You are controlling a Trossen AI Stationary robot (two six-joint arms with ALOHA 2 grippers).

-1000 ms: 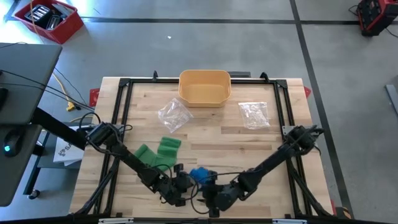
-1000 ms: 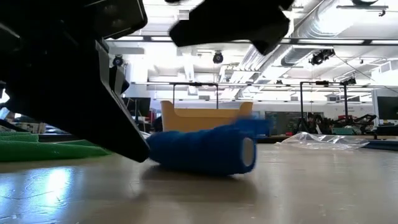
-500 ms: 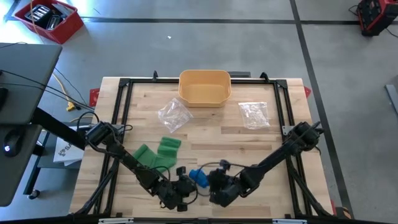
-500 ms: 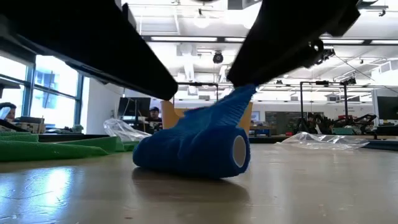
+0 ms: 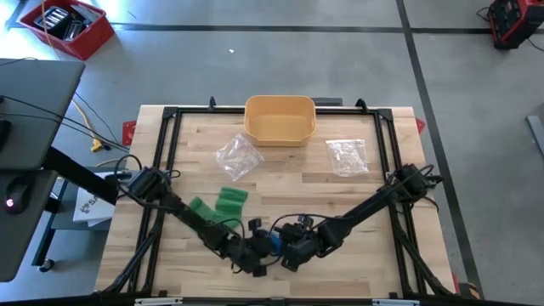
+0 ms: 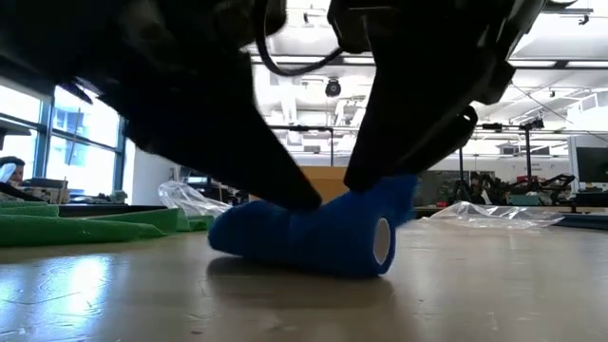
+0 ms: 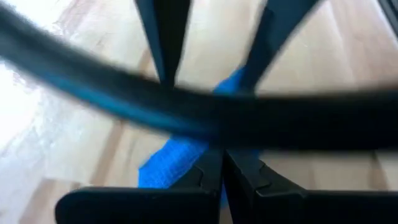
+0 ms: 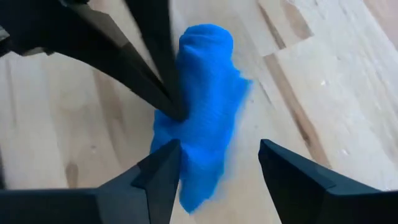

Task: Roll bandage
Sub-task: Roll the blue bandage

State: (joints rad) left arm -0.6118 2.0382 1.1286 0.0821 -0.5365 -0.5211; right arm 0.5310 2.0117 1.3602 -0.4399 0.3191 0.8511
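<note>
Lying near front table edge, blue bandage mostly rolled, loose end still untucked; left gripper pinching shut against roll; right gripper spreading wide around it; tightening remaining.

Yellow bin at the table's far edge, two clear plastic bags, green cloths nearby

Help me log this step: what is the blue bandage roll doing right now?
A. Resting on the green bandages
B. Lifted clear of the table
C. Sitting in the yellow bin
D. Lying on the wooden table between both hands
D: the low view shows the blue bandage roll flat on the wooden table, left hand shut against it, right hand open around it.
</note>
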